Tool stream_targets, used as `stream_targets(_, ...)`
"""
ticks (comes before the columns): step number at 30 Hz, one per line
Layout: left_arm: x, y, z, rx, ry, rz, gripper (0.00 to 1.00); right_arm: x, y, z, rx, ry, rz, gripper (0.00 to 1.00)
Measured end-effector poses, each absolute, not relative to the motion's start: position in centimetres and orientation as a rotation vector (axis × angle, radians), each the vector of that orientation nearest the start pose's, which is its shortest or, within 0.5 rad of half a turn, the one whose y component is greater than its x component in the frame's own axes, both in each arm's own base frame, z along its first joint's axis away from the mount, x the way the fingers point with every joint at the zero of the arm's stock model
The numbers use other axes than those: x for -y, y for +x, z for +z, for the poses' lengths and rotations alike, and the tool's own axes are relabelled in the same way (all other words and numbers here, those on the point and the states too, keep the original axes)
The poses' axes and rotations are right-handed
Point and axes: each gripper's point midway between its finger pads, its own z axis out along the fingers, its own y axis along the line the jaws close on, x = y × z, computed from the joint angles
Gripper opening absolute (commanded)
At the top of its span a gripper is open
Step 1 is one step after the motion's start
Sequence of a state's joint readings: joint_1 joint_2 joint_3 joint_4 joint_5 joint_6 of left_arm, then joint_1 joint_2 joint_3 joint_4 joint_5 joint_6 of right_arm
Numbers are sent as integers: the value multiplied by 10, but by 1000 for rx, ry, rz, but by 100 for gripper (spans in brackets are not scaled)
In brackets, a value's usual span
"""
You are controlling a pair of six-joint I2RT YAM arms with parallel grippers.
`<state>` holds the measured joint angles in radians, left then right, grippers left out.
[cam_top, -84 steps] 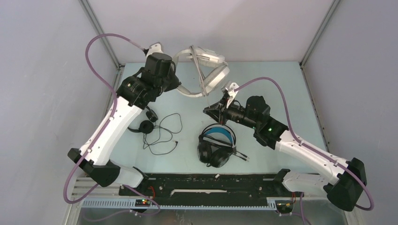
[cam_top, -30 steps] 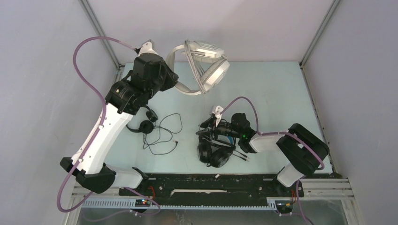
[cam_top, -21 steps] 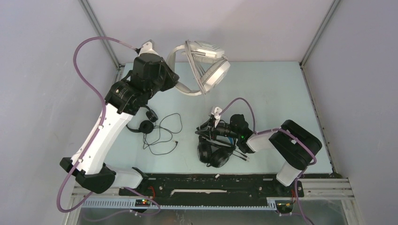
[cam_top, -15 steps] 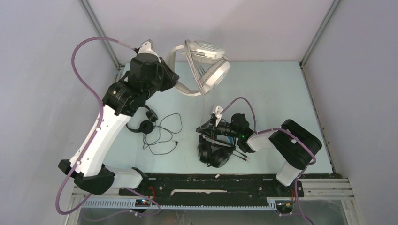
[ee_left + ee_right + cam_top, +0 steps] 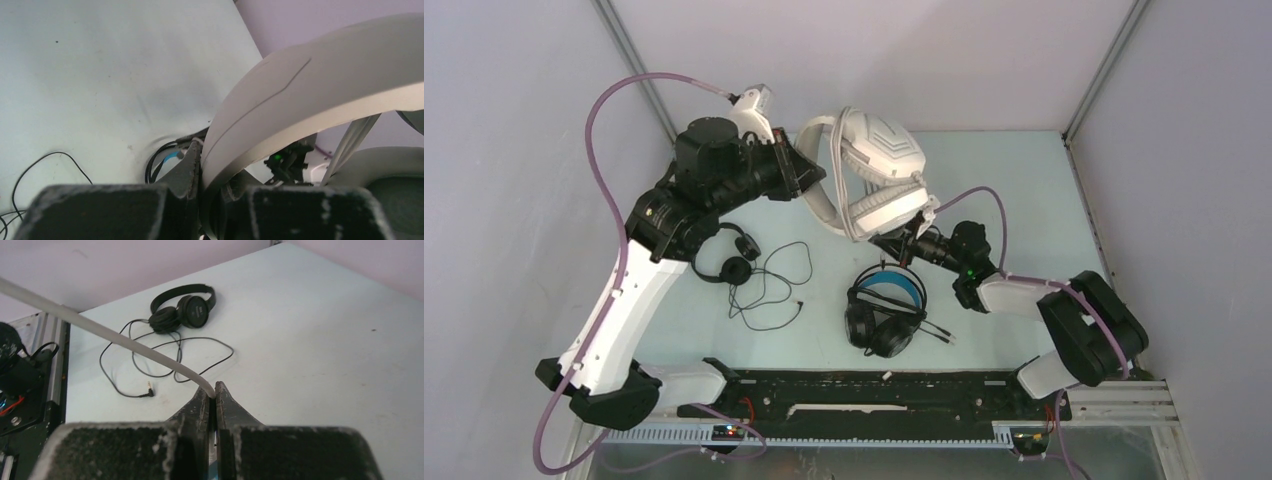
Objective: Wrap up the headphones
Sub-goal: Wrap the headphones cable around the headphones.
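Note:
The big white-grey headphones (image 5: 879, 175) hang in the air over the middle back of the table. My left gripper (image 5: 812, 180) is shut on their headband (image 5: 300, 100), which fills the left wrist view between its jaws (image 5: 212, 170). Just below the lower ear cup, my right gripper (image 5: 902, 238) is shut on the pair's white cord (image 5: 125, 337), pinched at the tips (image 5: 215, 390). The bulky black headphones with a blue-lined band (image 5: 886, 305) lie on the table under it. The small thin black headphones (image 5: 729, 255) (image 5: 185, 307) lie at the left with their cord loose (image 5: 769, 290).
The thin cord's jack plug (image 5: 149, 385) lies on the pale table (image 5: 1014, 190). Grey walls and metal posts close in the back and sides. A black rail (image 5: 874, 385) with the arm bases runs along the near edge.
The left arm has swung the white headphones right and toward the middle, turning them. The right gripper has shut on the white cord and moved down, under the white ear cup.

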<state>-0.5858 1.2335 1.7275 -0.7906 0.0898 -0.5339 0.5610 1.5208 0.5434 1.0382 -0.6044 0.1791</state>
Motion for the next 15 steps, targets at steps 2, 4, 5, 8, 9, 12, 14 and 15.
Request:
stream_targets(2, 226, 262, 424, -1950, 184, -859, 0, -299, 297, 188, -1410, -767, 1015, 0)
stream_targets(4, 229, 258, 419, -1956, 236, -867, 0, -291, 304, 196, -1417, -745, 996, 0)
stream_targets(5, 231, 256, 416, -1961, 271, -871, 0, -287, 308, 199, -1423, -735, 986, 0)
stream_targets(8, 233, 251, 404, -1979, 365, -862, 0, -277, 318, 207, -1457, -707, 969, 0)
stream_targets(9, 232, 248, 400, -1986, 403, -851, 0, -274, 321, 210, -1472, -697, 966, 0)
stream_targets(12, 230, 246, 388, -1995, 502, -808, 0, -266, 328, 221, -1526, -658, 967, 0)
stream_targets(14, 227, 245, 379, -2002, 556, -770, 0, -260, 334, 232, -1565, -627, 972, 0)
stream_targets(15, 226, 245, 376, -2005, 578, -752, 0, -258, 335, 237, -1586, -616, 977, 0)
